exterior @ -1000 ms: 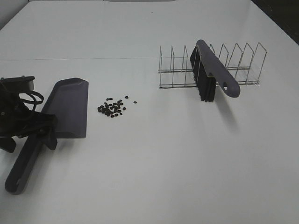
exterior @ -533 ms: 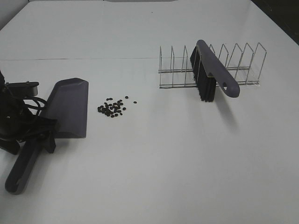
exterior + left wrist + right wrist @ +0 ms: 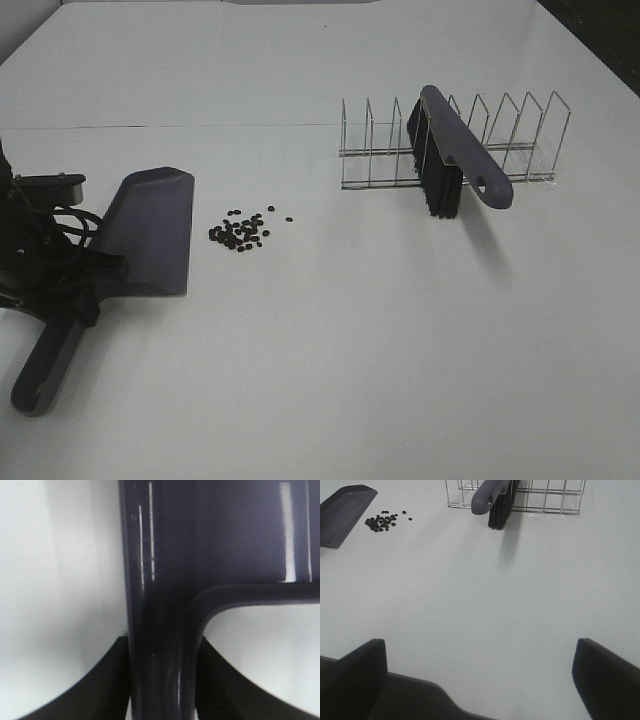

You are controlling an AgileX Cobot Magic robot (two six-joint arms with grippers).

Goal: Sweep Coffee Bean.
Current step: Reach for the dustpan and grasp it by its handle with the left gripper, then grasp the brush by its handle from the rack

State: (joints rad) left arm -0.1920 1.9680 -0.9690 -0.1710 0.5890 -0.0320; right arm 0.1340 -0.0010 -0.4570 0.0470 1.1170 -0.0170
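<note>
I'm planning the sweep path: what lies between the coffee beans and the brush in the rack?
Nothing: the table from the coffee beans to the brush is bare, as the exterior high view shows.

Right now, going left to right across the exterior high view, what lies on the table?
dustpan → coffee bean cluster → brush. Left out: the left gripper, which overlaps the dustpan's handle, and the wire rack, which spans the brush.
</note>
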